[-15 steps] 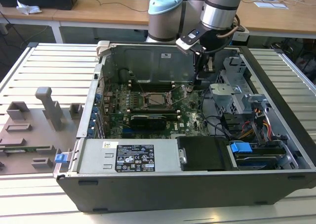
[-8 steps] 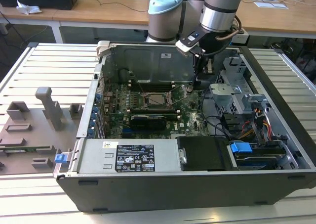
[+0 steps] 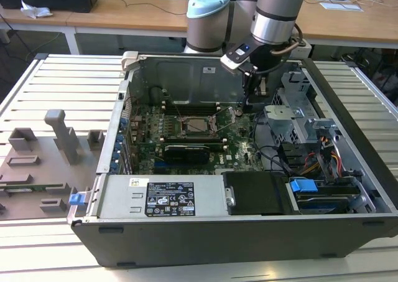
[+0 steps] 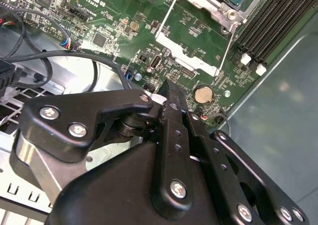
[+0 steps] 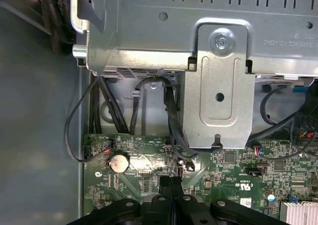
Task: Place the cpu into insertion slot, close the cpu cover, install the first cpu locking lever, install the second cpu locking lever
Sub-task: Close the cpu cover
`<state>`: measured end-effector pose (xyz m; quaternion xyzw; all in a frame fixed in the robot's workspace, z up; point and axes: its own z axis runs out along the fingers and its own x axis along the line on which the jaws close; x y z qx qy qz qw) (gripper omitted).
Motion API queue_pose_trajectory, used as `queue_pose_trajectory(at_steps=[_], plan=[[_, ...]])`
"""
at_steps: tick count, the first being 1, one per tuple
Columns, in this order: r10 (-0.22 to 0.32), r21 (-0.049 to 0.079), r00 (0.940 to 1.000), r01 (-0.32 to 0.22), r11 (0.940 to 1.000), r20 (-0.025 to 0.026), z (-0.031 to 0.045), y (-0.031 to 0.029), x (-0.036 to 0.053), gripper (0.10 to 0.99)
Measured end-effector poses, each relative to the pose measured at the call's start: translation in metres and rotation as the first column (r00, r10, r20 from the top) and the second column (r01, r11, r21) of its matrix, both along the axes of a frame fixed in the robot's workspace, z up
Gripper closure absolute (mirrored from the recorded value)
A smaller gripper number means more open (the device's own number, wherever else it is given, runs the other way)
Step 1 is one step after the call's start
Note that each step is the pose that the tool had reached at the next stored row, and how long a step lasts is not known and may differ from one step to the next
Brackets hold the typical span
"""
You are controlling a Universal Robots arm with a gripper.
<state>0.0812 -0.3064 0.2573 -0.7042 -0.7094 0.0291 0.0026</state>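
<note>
Two fingers pressed together on nothing, the gripper hangs over the green board near the raised cpu cover.

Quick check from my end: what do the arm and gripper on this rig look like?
The arm has silver-grey cylindrical links and a pale blue joint cap; a brownish cable curves by its wrist. The gripper is black, with link bars fastened by silver screws.

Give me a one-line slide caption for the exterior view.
Robot arm's gripper, shut, hangs inside the open computer case just above the green motherboard.
</note>
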Motion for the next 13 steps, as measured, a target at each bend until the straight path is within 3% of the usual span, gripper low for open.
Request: queue_pose_trajectory(at_steps=[13], plan=[[0.0, 0.0, 1.0, 0.0, 1.0, 0.0001, -0.0122, 0.0, -0.0001, 0.98]])
